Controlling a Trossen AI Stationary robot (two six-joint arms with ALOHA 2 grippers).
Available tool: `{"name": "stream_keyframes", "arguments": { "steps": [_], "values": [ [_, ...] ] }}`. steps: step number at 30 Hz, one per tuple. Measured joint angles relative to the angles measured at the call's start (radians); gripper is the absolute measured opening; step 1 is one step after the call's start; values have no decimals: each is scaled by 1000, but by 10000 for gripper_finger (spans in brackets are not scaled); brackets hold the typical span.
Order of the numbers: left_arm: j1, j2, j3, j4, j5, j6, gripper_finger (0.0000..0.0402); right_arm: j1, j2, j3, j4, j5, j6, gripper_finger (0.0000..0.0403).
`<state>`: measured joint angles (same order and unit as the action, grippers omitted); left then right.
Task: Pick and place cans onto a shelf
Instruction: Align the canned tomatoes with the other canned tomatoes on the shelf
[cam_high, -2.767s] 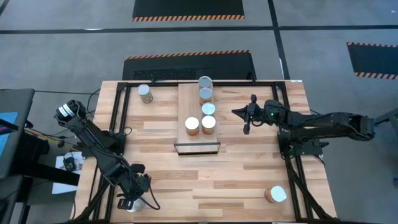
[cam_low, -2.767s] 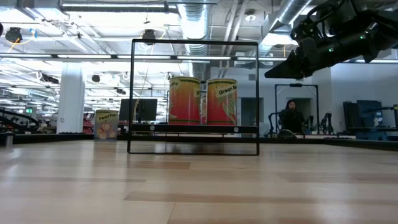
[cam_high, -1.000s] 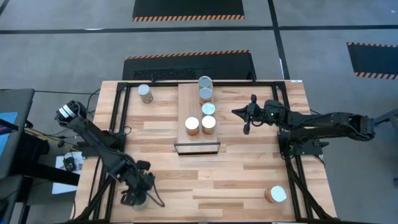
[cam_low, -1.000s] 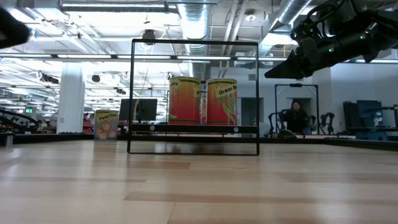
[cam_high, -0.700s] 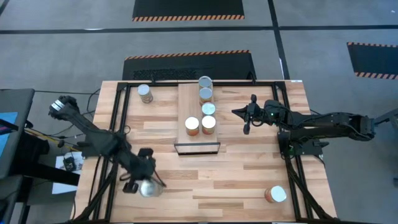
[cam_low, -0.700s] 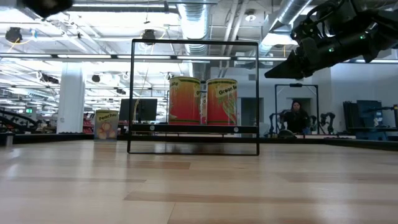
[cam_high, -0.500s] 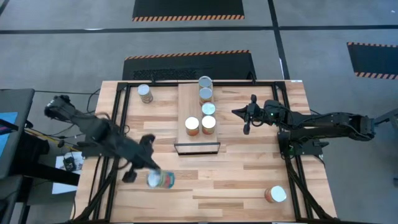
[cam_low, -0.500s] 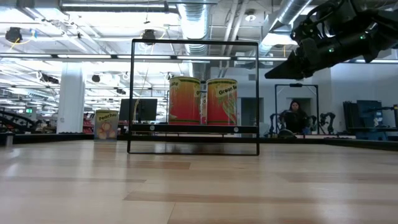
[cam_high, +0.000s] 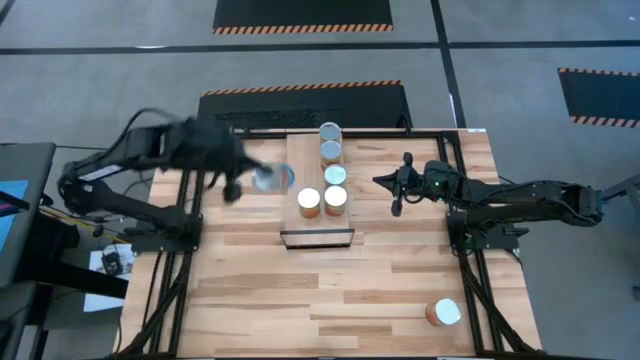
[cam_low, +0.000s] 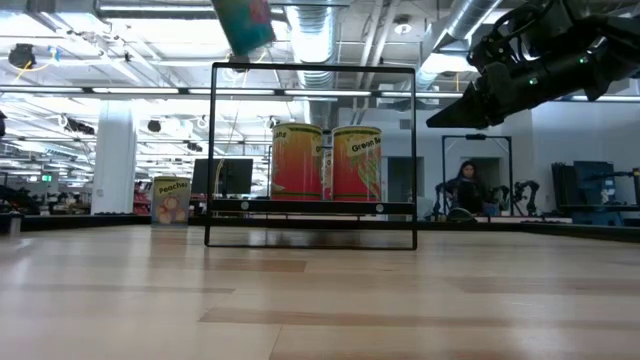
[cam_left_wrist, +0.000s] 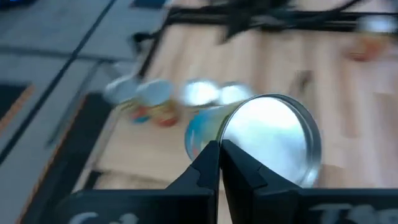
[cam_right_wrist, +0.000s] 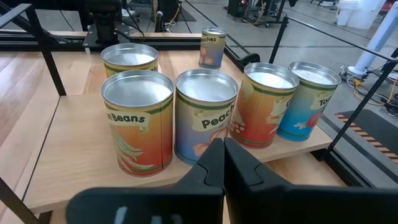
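Note:
My left gripper hangs high over the table's far left part, just left of the shelf, shut on a bluish can. That can shows tilted at the top of the low view. On the shelf stand several cans, upright on their bases, also seen in the right wrist view. My right gripper waits shut in the air right of the shelf, its fingers pointing at the cans. My left gripper pinches the bluish can by the rim of its silvery end, between its two closed fingers. The can is lifted clear of the table and tipped over, its round end turned toward the wrist camera.
One can stands alone at the table's near right corner. Another stands on the table left of the shelf, at the far side, under my left arm in the high view. A dark frame rises at the shelf's near end.
My left gripper has carried the can from the table's near left corner upward and toward the far edge, ending beside the shelf's left side. The can has gone from standing low to hanging high and tipped on its side. My right arm has kept still.

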<state>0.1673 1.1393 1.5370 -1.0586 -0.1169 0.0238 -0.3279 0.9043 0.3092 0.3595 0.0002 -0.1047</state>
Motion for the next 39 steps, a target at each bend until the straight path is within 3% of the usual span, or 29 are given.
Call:
{"name": "stream_keyframes", "arguments": {
  "steps": [7,12,21,26,39],
  "values": [
    [439,170,-1,89,304,126,0,0,0,0,-3,0,0,18],
    [578,356,-1,175,376,167,0,-2,0,0,-3,0,0,16],
    [606,565,-1,302,397,155,0,-1,0,0,-3,0,0,19],
    [603,598,-1,338,342,154,0,-1,0,0,-4,0,0,15],
    [589,622,-6,354,311,122,0,-1,0,0,-9,0,8,16]
  ]
}}
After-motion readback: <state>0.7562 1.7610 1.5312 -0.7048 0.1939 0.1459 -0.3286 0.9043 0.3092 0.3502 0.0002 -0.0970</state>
